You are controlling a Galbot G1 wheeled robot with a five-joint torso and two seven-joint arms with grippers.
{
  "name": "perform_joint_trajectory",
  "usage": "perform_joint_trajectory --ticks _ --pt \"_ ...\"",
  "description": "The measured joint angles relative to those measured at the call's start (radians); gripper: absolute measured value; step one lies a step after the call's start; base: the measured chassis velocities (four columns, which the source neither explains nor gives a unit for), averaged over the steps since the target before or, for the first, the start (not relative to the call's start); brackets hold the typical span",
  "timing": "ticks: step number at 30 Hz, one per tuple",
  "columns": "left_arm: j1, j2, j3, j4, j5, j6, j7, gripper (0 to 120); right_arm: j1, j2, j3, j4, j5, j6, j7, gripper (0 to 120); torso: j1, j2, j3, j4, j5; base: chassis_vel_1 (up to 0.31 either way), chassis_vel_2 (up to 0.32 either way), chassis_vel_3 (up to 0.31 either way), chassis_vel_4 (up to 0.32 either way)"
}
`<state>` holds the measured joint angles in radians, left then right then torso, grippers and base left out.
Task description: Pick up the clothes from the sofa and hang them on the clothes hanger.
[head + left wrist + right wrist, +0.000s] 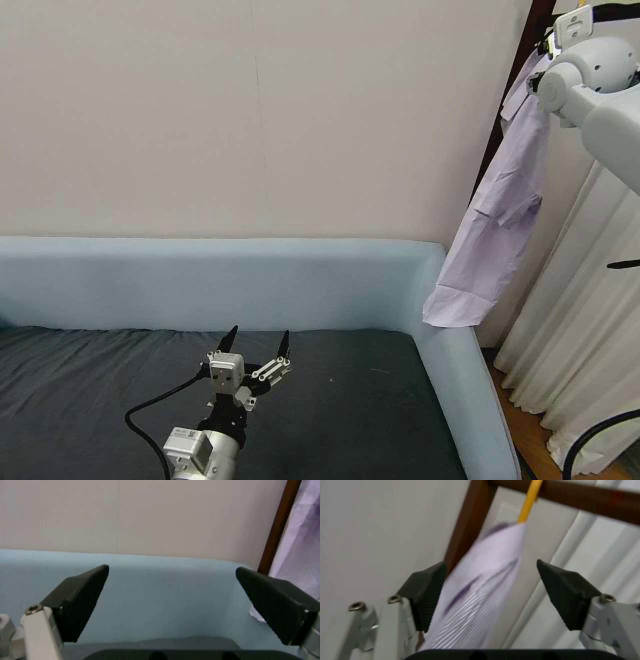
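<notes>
A lilac striped shirt (495, 230) hangs at the right, past the end of the sofa (250, 280), its hem dangling over the armrest. In the right wrist view the shirt (475, 603) hangs from a yellow hanger hook (530, 498) on a brown wooden bar (570, 497). My right gripper (490, 565) is raised up there and open, its fingers spread on either side of the shirt's shoulder. My left gripper (259, 335) stands open and empty above the dark seat cushion (100, 400), facing the pale blue backrest (165, 603).
A brown wooden post (277, 525) rises behind the sofa's right end. White curtains (580, 340) hang to the right of the shirt. A plain wall (250, 110) stands behind the sofa. A strip of wooden floor (525, 435) lies beside the armrest.
</notes>
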<state>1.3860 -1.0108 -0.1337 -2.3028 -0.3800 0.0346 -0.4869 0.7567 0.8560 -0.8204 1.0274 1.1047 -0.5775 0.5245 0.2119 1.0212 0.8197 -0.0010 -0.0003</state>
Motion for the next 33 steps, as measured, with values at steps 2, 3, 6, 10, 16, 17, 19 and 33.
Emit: perform_joint_trajectory --ticks 2,3,6,10,16,17,19,33 --pt "0.001 -0.002 0.000 0.002 0.001 0.000 0.000 100 -0.016 -0.017 0.023 0.050 -0.010 0.029 -0.013 86 0.000 0.000 0.000 -0.0001 0.0000 0.000 0.000 0.000 0.000" --pt "0.001 -0.002 0.000 0.002 0.001 0.000 0.000 100 -0.016 -0.017 0.023 0.050 -0.010 0.029 -0.013 86 0.000 0.000 0.000 -0.0001 0.0000 0.000 0.000 0.000 0.000" --pt "0.001 -0.004 0.000 0.006 0.006 0.000 0.003 100 -0.082 -0.077 0.091 0.187 -0.013 0.111 -0.022 98 0.000 0.000 0.000 0.0004 -0.0004 0.000 0.000 0.000 0.000" --pt "0.002 -0.012 -0.004 0.015 0.023 -0.017 0.017 100 -0.207 -0.162 0.189 0.353 0.020 0.209 -0.046 100 0.000 0.000 0.000 0.0001 0.0008 0.000 0.000 0.000 0.000" --pt "0.013 -0.057 -0.019 0.044 0.039 -0.070 0.038 100 -0.683 -0.363 0.560 0.701 0.065 0.353 -0.100 100 0.000 0.000 0.000 -0.0008 0.0004 0.000 0.000 0.000 0.000" --pt "0.016 -0.068 -0.021 0.047 0.037 -0.077 0.041 100 -0.770 -0.392 0.595 0.744 0.064 0.368 -0.106 100 0.000 0.000 0.000 -0.0012 0.0014 0.000 0.000 0.000 0.000" --pt "0.025 -0.094 -0.027 0.054 0.033 -0.094 0.054 100 -0.969 -0.441 0.704 0.829 0.043 0.404 -0.111 100 0.000 0.000 0.000 -0.0008 0.0008 0.000 0.000 0.000 0.000" --pt "0.177 -0.215 -0.071 0.106 0.214 -0.205 0.120 100 -2.221 -0.084 1.433 1.067 -0.577 0.664 -0.249 100 0.000 0.000 0.000 -0.0008 0.0003 0.000 0.000 0.000 0.000"
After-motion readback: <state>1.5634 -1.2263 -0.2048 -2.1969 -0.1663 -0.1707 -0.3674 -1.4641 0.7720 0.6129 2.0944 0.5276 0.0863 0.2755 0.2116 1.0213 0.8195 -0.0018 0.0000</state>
